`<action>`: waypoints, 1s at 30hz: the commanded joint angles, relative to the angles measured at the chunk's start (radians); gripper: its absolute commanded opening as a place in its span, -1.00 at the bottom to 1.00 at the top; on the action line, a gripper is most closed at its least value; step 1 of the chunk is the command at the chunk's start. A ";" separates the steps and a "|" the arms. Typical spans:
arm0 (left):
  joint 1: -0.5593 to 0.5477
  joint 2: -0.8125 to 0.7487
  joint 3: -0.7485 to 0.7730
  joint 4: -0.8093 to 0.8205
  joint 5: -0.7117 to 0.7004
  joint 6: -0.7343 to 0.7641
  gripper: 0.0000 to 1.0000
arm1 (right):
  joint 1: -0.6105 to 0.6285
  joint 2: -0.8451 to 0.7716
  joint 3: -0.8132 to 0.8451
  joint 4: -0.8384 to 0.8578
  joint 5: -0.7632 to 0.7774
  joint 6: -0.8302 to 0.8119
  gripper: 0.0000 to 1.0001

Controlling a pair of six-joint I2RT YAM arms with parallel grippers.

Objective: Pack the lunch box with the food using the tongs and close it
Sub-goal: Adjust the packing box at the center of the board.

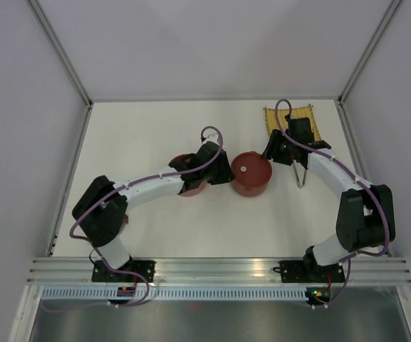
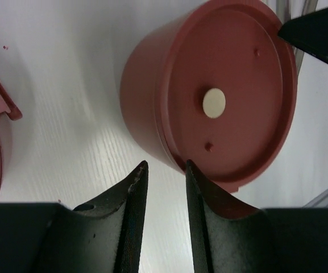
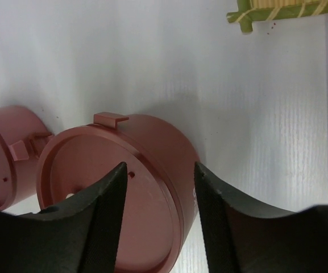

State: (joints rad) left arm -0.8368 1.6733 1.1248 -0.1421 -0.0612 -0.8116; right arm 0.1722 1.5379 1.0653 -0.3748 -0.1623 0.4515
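Surface: white worktop (image 1: pixel 155 135), yellow mat (image 1: pixel 308 114) at far corner | Room: pale grey walls (image 1: pixel 20 107) | Left gripper (image 2: pixel 165 170): slightly apart, empty | Right gripper (image 3: pixel 159 170): apart, beside lidded lunch box (image 1: pixel 251 173)

Lunch box (image 2: pixel 237 62) of smooth matt red plastic — mat (image 3: pixel 283 11) coarsely woven.

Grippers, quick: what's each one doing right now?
Left gripper: open, narrow gap, holding nothing.
Right gripper: open, holding nothing, close to the lidded red bowl.
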 commanded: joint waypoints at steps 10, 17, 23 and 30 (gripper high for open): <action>0.001 0.163 0.168 0.012 -0.136 0.032 -0.26 | 0.000 -0.099 -0.132 0.039 -0.014 0.003 -0.06; 0.096 0.258 0.305 -0.034 0.096 0.271 -0.51 | 0.033 -0.151 -0.229 0.050 0.035 0.070 -0.74; 0.146 0.359 0.450 -0.077 0.285 0.431 -0.52 | 0.177 -0.232 -0.272 -0.035 0.156 0.208 -0.87; 0.151 0.447 0.563 -0.131 0.350 0.505 -0.51 | 0.293 -0.367 -0.317 -0.085 0.228 0.383 -0.74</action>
State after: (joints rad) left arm -0.6765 2.0758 1.6337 -0.2749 0.2226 -0.3756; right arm 0.4129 1.2171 0.7654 -0.3614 0.1394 0.7589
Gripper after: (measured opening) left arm 0.250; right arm 0.123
